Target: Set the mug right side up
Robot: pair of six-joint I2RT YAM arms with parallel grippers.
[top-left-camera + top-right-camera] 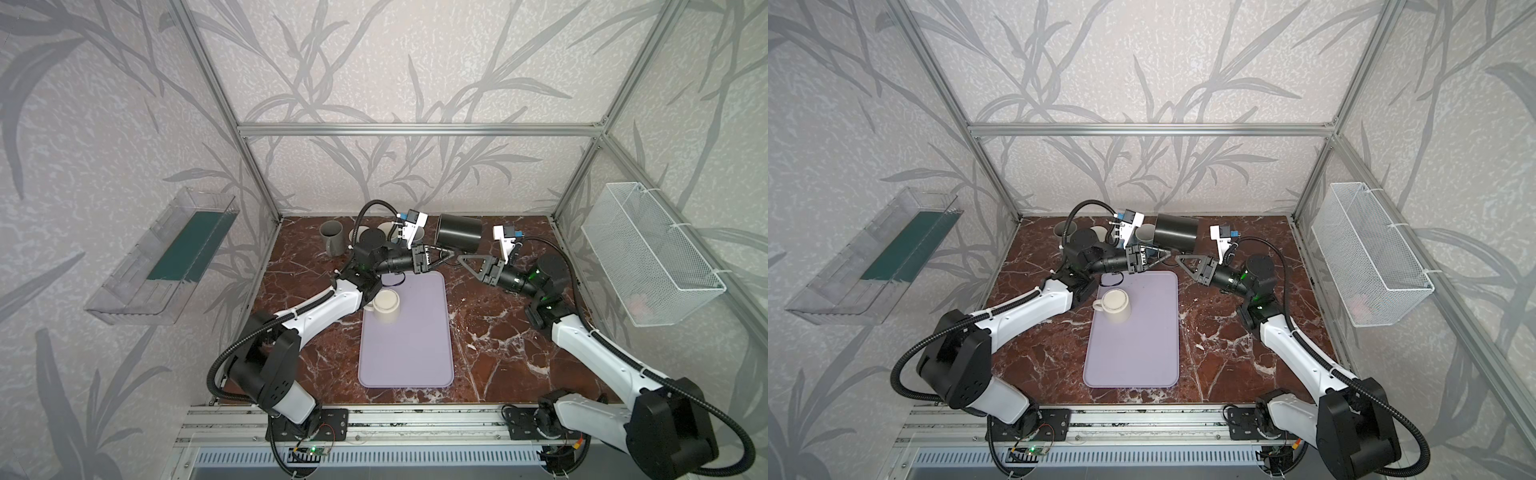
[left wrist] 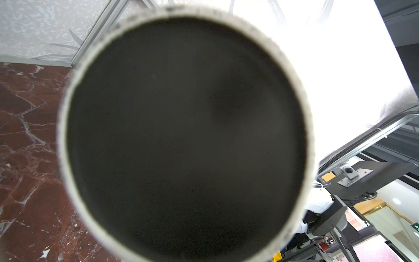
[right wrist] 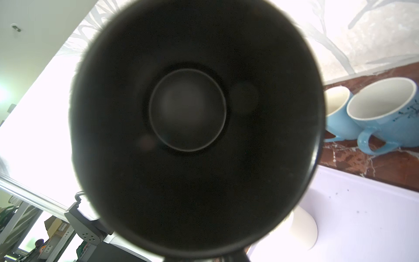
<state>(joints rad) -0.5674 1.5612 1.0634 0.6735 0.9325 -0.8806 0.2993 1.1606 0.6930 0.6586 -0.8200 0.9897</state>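
**Top views.** The black mug [image 1: 459, 235] hung in the air on its side over the back of the worktop [image 1: 498, 340], just beyond the far edge of the lilac mat [image 1: 405, 353]. The right claw [image 1: 460, 258] was clenched, with its tips tucked under the mug and carrying it. The exact grip point was hidden. The left claw [image 1: 451, 253] had its tips just beneath the mug's other end. The finger gap could not be read, so I could not tell whether it was clenched or released. A cream mug [image 1: 1115, 305] stood at the mat's left edge. A grey mug [image 1: 332, 241] stood at the back left.

**Left wrist.** The black mug's [image 2: 186, 136] flat base, dark with a pale ring, filled the frame. The claw's state could not be read here.

**Right wrist.** The black mug's [image 3: 188, 181] mouth faced the camera, and its inner bottom was visible. Two blue mugs [image 3: 383, 113] stood upright on the worktop beyond it.
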